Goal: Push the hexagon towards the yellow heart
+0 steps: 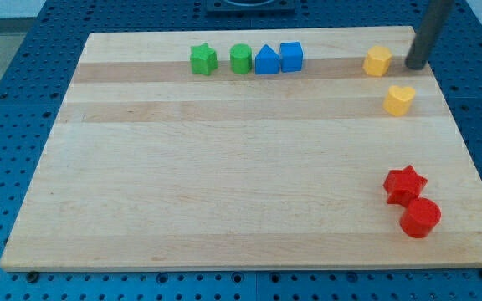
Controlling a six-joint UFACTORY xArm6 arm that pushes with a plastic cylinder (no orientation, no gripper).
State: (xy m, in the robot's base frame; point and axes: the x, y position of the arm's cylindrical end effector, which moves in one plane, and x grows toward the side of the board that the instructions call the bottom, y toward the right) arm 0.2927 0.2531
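The yellow hexagon lies near the view's top right of the wooden board. The yellow heart lies just below it and slightly to the right, a small gap apart. My tip rests on the board just to the right of the hexagon and above the heart, close to the hexagon but apart from it.
A green star, a green cylinder, a blue house-shaped block and a blue cube stand in a row at the top middle. A red star and a red cylinder sit at the lower right. The board's right edge is close.
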